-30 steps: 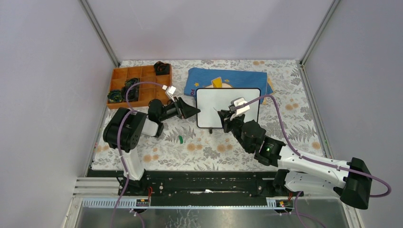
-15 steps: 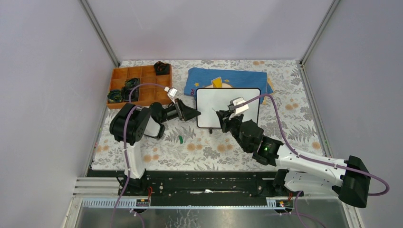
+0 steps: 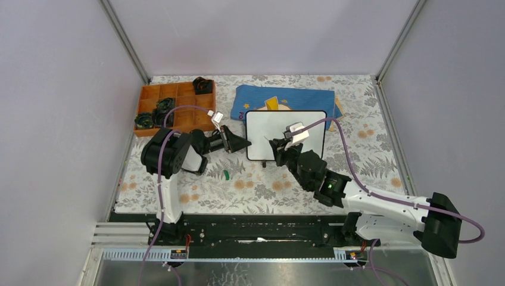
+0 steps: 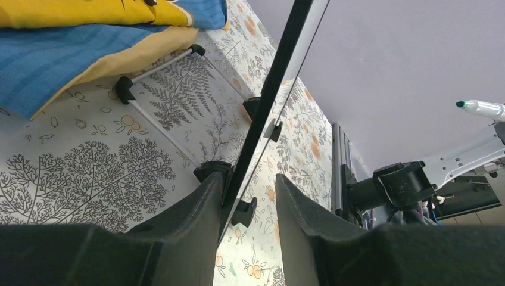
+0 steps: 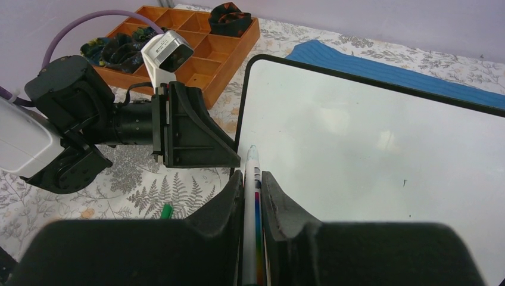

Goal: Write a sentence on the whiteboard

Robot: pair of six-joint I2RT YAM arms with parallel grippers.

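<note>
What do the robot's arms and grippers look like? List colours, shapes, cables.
The left arm and right arm: black and white, bulky black joints, a purple cable along each; small green light on the right. The left gripper and right gripper: black wedge-shaped fingers, white camera at each wrist.

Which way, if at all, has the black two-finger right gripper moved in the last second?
Yes. The right gripper, shut on the white marker, has crept slightly left across the glossy white whiteboard, nearer its left rim.

Orange compartment tray (image 3: 168, 90) — far left, blue cloth (image 3: 298, 98), small green object (image 3: 226, 174)
</note>
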